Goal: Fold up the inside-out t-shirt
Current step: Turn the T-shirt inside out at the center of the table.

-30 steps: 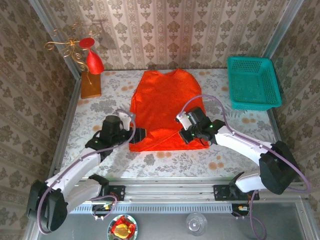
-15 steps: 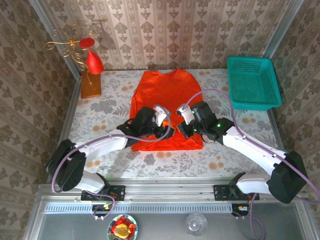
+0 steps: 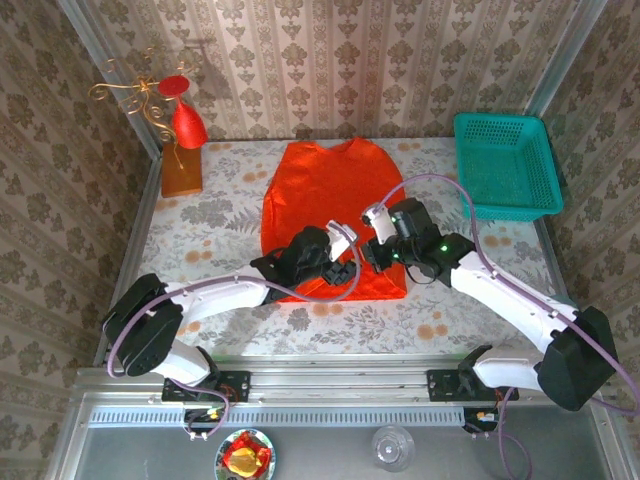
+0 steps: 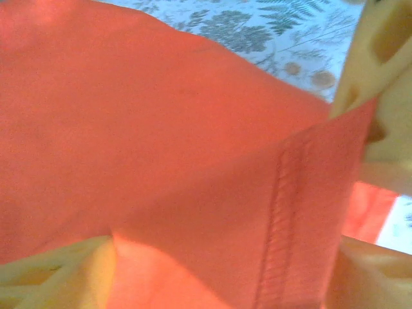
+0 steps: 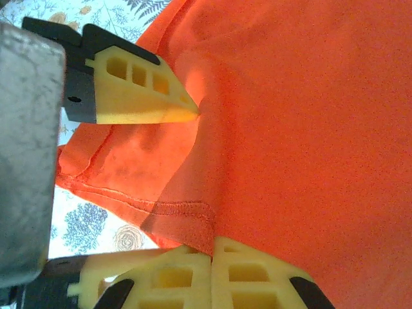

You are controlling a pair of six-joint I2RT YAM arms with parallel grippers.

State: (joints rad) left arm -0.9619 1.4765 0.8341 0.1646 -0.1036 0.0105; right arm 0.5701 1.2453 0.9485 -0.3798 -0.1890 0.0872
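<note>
At near hem | right fingers (image 5: 251, 270) clamped on t-shirt (image 3: 330, 190) | left fingers (image 4: 64, 277) apart, fabric between

Table (image 3: 200, 215) with a floral-patterned surface, orange-red t-shirt (image 3: 325, 190) spread at centre with collar toward the far wall, teal mesh basket (image 3: 505, 170) at far right corner, wooden block (image 3: 181, 170) at far left corner, red cone ornament (image 3: 189, 127) with gold wire standing on block.

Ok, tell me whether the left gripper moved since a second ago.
Yes: the left gripper shifted right across the t-shirt, away from the ornament.
</note>
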